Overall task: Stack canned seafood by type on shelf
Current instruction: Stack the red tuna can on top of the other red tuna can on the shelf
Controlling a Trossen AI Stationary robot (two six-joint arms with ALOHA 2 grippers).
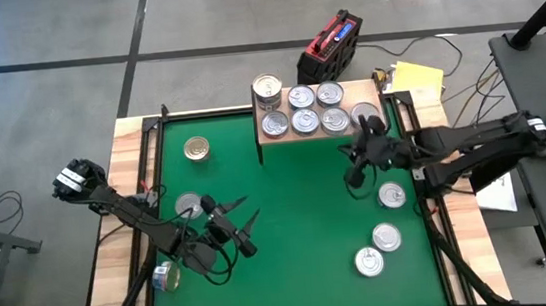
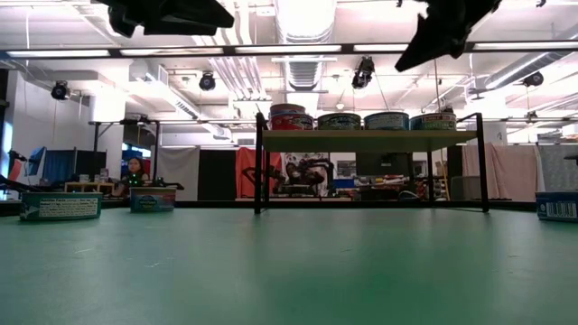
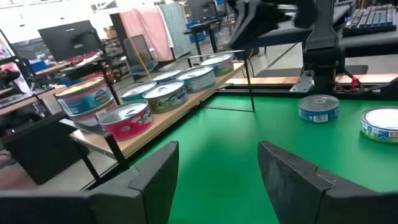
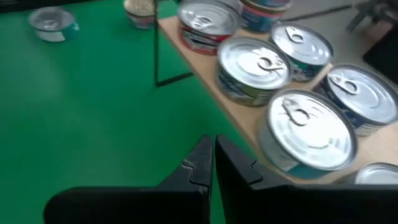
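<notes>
- the shelf (image 1: pixel 319 128) stands at the far edge of the green mat (image 1: pixel 298 201), and most of the canned seafood sits on it: a taller stack (image 1: pixel 267 91) at one end, then two rows of silver-topped tins (image 1: pixel 305 122).
- the right hand (image 1: pixel 358 172) hovers over the mat just in front of the shelf, fingers pressed together and holding nothing; its wrist view looks down on the nearest shelf tins (image 4: pixel 308 127).
- the left hand (image 1: pixel 243 228) waits near the front of the mat, fingers spread and empty, pointing across the green toward the shelf.
- loose tins remain: a gold-topped one (image 1: pixel 196 149) and a silver one (image 1: pixel 189 204) on the left arm's side, three silver ones (image 1: pixel 386 235) on the right arm's side, and one (image 1: pixel 163 277) tipped on its side at the mat's left edge.
- judged from this, a placement looks just finished and the next pick is due; the right hand would need to open and drop over the nearest loose tin (image 1: pixel 392 195).
- the worktop is a wooden-bordered board (image 1: pixel 115 289) under the mat; behind it lie a grey floor, a red-and-black toolbox (image 1: pixel 329 47) and cables, and a big lab with ceiling lights.
</notes>
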